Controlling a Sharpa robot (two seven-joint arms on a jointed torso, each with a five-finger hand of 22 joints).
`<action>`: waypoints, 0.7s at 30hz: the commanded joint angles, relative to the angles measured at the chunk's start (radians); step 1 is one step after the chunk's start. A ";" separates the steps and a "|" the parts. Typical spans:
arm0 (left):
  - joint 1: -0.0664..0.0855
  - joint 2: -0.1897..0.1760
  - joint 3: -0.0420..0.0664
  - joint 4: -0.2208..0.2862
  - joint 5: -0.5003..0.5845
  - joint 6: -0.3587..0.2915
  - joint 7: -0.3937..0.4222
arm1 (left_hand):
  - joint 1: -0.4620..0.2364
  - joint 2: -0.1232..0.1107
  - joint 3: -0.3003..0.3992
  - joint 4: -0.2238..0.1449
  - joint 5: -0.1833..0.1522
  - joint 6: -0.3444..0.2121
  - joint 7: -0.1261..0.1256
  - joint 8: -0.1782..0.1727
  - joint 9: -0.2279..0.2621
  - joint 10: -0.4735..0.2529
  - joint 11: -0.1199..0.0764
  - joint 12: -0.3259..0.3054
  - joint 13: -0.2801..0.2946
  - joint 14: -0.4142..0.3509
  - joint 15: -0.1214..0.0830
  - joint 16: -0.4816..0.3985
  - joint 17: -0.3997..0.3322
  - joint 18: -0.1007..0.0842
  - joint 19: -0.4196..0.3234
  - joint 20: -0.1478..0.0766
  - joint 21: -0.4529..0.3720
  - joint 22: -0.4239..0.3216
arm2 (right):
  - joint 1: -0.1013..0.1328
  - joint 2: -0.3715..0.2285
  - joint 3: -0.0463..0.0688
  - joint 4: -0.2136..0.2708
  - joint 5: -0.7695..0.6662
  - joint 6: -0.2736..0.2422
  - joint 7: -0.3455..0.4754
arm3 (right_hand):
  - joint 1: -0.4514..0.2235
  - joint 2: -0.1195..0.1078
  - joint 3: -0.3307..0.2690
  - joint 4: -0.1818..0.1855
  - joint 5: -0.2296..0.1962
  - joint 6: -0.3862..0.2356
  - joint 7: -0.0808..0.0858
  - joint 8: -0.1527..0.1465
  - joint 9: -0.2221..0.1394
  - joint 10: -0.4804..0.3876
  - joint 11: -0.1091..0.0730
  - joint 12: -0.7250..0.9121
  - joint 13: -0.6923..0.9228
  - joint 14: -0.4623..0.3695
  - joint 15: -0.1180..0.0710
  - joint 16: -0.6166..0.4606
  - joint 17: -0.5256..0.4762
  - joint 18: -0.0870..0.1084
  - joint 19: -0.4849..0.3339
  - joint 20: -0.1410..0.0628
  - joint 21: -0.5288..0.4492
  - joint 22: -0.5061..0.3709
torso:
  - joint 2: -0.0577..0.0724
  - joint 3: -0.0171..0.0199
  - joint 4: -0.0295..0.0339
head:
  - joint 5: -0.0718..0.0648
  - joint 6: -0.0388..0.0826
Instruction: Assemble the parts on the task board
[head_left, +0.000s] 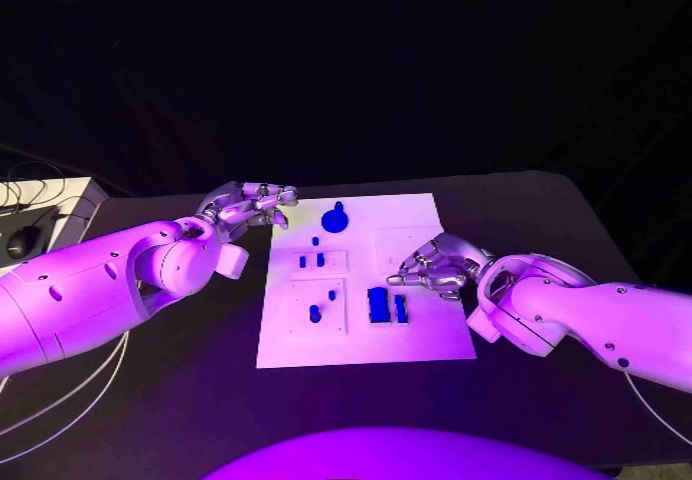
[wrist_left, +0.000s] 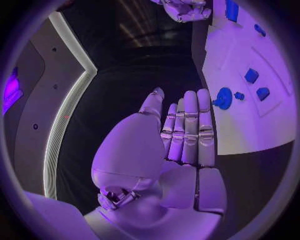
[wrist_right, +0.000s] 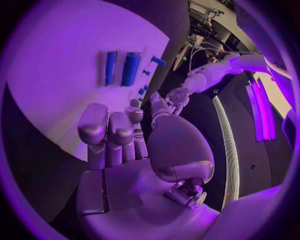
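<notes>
The task board (head_left: 411, 345) is lying mid-worktop (head_left: 188, 370), its blue parts (head_left: 378, 304) sitting in their places on it. The left robot hand (head_left: 254, 208) is hovering at the board's ten o'clock corner, fingers straight together, grasping nothing. The right robot hand (head_left: 437, 268) is hanging at the three o'clock edge, fingers curled shut, holding nothing visible, with the two long parts just beside it at eight o'clock
</notes>
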 joint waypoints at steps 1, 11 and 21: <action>0.000 0.006 0.001 -0.008 0.017 0.012 0.024 | -0.003 0.003 -0.006 0.001 -0.001 0.006 -0.006 0.007 0.001 -0.005 -0.005 0.005 0.000 -0.007 0.001 -0.011 -0.004 -0.005 -0.001 0.006 -0.010 -0.004 | 0.005 -0.003 0.003 -0.021 0.191 -0.152 0.249 | 0.004 0.013 -0.025 -0.001 0.004 -0.015 0.016 -0.008 -0.100 -0.015 0.007 -0.012 -0.014 -0.001 0.011 -0.010 -0.006 0.010 0.037 0.009 -0.038 0.107 | -0.006 -0.0026 -0.0003 | 0.002 0.015; -0.001 0.034 0.000 -0.053 0.060 -0.028 0.110 | -0.003 0.003 -0.003 0.018 -0.009 0.003 -0.016 -0.004 -0.001 0.015 0.022 -0.112 -0.003 -0.091 0.067 -0.430 -0.185 -0.036 -0.148 0.080 -0.219 -0.193 | 0.013 0.023 0.021 -0.215 0.458 -0.183 0.498 | 0.072 0.044 -0.013 -0.072 0.017 -0.056 0.055 -0.003 -0.337 -0.127 0.041 -0.238 -0.292 -0.079 0.043 -0.363 -0.229 0.032 -0.060 0.046 -0.735 -0.182 | -0.033 -0.0170 -0.0101 | 0.011 0.088; -0.010 0.079 0.001 -0.096 0.101 -0.081 0.205 | -0.024 0.000 -0.031 -0.015 -0.126 -0.137 -0.047 -0.011 -0.008 -0.085 0.054 -0.151 -0.004 -0.225 0.143 -0.826 -0.292 -0.036 -0.355 0.207 -0.236 -0.764 | 0.013 0.115 0.049 -0.484 0.621 -0.114 0.601 | 0.142 0.069 0.056 -0.130 -0.043 -0.110 0.098 -0.012 -0.591 -0.134 0.115 -0.624 -0.894 -0.212 0.136 -0.815 -0.480 -0.006 -0.325 0.138 -0.810 -0.580 | -0.052 -0.0165 -0.0124 | 0.024 0.139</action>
